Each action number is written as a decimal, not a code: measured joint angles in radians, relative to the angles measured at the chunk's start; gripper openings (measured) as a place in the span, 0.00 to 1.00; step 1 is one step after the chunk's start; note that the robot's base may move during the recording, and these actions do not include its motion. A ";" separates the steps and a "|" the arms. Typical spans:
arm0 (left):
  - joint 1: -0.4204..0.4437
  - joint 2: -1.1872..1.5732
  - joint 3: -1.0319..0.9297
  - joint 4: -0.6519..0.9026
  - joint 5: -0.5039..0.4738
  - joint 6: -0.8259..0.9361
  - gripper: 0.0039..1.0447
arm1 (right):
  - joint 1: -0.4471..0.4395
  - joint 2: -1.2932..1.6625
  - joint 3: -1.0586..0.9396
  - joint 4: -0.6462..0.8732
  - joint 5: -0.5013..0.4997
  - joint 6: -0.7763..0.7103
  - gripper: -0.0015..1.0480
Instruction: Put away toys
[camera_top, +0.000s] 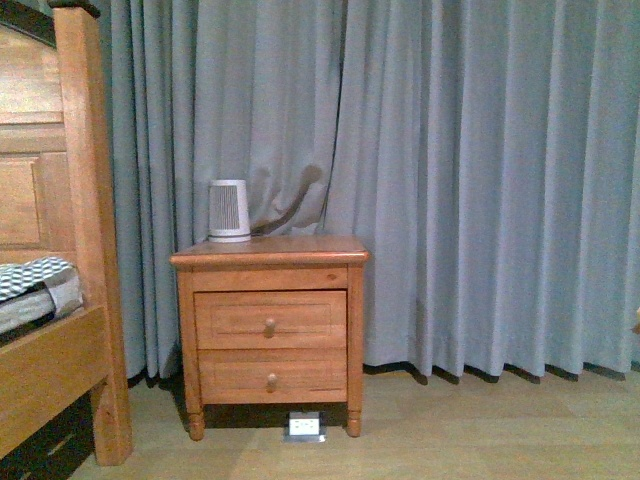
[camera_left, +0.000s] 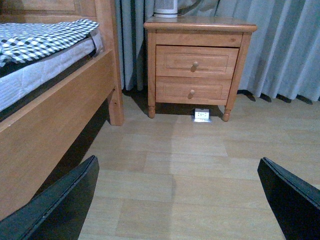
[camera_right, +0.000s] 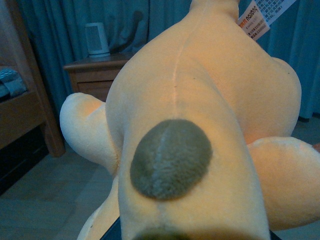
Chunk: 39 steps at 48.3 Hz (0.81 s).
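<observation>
Right fingers (camera_right: 116, 236) nearly hidden, clamped on the plush toy (camera_right: 200, 100). Orange-yellow, centre seam, grey-brown oval patch, held above the floor (camera_right: 50, 200). Orange-and-white tag (camera_right: 260, 17), print unreadable. Left fingers (camera_left: 60, 210) spread wide, empty, low over the floor.

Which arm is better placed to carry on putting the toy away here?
Right. The plush toy fills its wrist view, off the floor, apparently held. The left jaws stand open and empty over the floor, no toy near them.
</observation>
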 joint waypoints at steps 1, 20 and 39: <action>0.000 0.000 0.000 0.000 0.000 0.000 0.95 | 0.000 0.000 0.000 0.000 0.001 0.000 0.19; 0.000 0.000 0.000 0.000 0.000 0.000 0.95 | 0.000 0.000 0.000 0.000 0.000 0.000 0.19; 0.000 0.000 0.000 0.000 0.001 0.000 0.95 | 0.000 -0.001 0.000 0.000 0.000 0.000 0.19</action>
